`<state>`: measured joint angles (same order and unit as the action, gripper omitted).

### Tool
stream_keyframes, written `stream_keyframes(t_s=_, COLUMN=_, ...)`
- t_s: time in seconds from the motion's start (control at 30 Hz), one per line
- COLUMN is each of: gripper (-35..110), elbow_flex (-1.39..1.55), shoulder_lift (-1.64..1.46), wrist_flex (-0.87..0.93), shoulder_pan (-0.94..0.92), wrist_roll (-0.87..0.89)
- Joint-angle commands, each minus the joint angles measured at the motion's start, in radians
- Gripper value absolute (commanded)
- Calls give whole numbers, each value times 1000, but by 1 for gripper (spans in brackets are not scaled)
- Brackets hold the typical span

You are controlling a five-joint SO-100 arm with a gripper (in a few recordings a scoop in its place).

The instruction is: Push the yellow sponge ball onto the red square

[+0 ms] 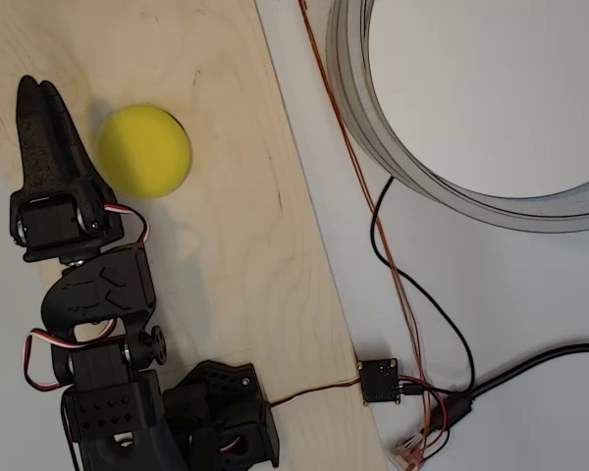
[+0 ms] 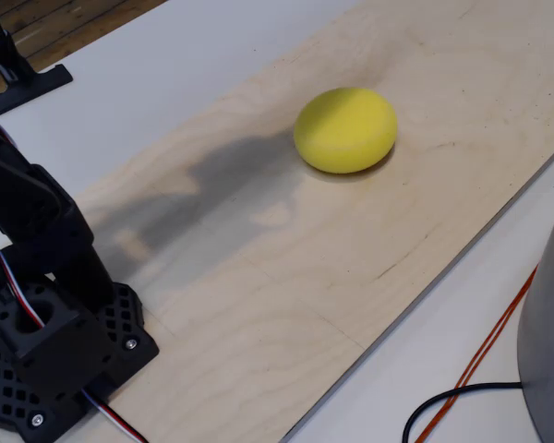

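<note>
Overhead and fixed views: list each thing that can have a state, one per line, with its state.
yellow sponge ball: resting on the wooden board, whole, beside the end effector.
end effector: slightly open, empty, left of the ball in the overhead view.
black cable: lying slack on the table.

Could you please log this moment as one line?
gripper: slightly open, left of ball | yellow sponge ball: on wooden board, untouched

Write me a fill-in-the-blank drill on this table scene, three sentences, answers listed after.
1. The sponge ball is coloured ____.
2. The ball rests on a ____ board.
3. In the overhead view the claw lies to the ____ of the ball, its fingers slightly apart.

Missing words: yellow; wooden; left
</note>
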<state>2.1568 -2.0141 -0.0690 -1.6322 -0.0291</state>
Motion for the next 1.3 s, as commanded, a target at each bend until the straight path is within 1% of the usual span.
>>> stream_keyframes(t_s=0.0, gripper=39, elbow_flex=15, shoulder_lift=-49, wrist_flex=-61, shoulder_pan=-3, wrist_roll=-28)
stream_keyframes(t_s=0.07, gripper=38, elbow_flex=14, shoulder_lift=-52, wrist_flex=-61, shoulder_pan=-5, wrist_roll=-38)
stream_keyframes(t_s=0.13, gripper=35, elbow_flex=15, shoulder_lift=-55, wrist_flex=-61, shoulder_pan=-6, wrist_roll=-14)
stream_keyframes(t_s=0.17, gripper=25, elbow_flex=28, shoulder_lift=-61, wrist_flex=-97, shoulder_pan=-14, wrist_roll=28)
stream_keyframes(t_s=0.2, gripper=3, elbow_flex=31, shoulder_lift=-64, wrist_flex=-129, shoulder_pan=-21, wrist_roll=61)
stream_keyframes(t_s=0.23, gripper=0, elbow_flex=15, shoulder_lift=-52, wrist_flex=-123, shoulder_pan=-31, wrist_roll=61)
stream_keyframes(t_s=0.3, gripper=-1, elbow_flex=2, shoulder_lift=-28, wrist_flex=-107, shoulder_pan=-46, wrist_roll=34)
stream_keyframes(t_s=0.4, gripper=-1, elbow_flex=5, shoulder_lift=3, wrist_flex=-109, shoulder_pan=-66, wrist_roll=54)
stream_keyframes(t_s=0.5, gripper=0, elbow_flex=8, shoulder_lift=-11, wrist_flex=-118, shoulder_pan=-55, wrist_roll=38)
stream_keyframes(t_s=0.53, gripper=3, elbow_flex=14, shoulder_lift=-25, wrist_flex=-132, shoulder_pan=-44, wrist_roll=5)
stream_keyframes(t_s=0.57, gripper=20, elbow_flex=20, shoulder_lift=-37, wrist_flex=-132, shoulder_pan=-31, wrist_roll=-38)
stream_keyframes(t_s=0.6, gripper=30, elbow_flex=25, shoulder_lift=-41, wrist_flex=-130, shoulder_pan=-14, wrist_roll=-80)
stream_keyframes(t_s=0.63, gripper=32, elbow_flex=35, shoulder_lift=-57, wrist_flex=-127, shoulder_pan=-2, wrist_roll=-100)
stream_keyframes(t_s=0.8, gripper=36, elbow_flex=61, shoulder_lift=-75, wrist_flex=-127, shoulder_pan=-9, wrist_roll=-61)
stream_keyframes(t_s=0.87, gripper=35, elbow_flex=57, shoulder_lift=-75, wrist_flex=-127, shoulder_pan=-9, wrist_roll=-63)
stream_keyframes(t_s=0.93, gripper=31, elbow_flex=48, shoulder_lift=-74, wrist_flex=-129, shoulder_pan=-9, wrist_roll=-71)
stream_keyframes(t_s=0.97, gripper=20, elbow_flex=46, shoulder_lift=-78, wrist_flex=-140, shoulder_pan=-15, wrist_roll=-34)
stream_keyframes(t_s=1.0, gripper=0, elbow_flex=37, shoulder_lift=-80, wrist_flex=-149, shoulder_pan=-26, wrist_roll=20)
stream_keyframes(t_s=1.13, gripper=-1, elbow_flex=12, shoulder_lift=-26, wrist_flex=-127, shoulder_pan=-60, wrist_roll=66)
stream_keyframes(t_s=1.27, gripper=-1, elbow_flex=9, shoulder_lift=-8, wrist_flex=-127, shoulder_pan=-63, wrist_roll=54)
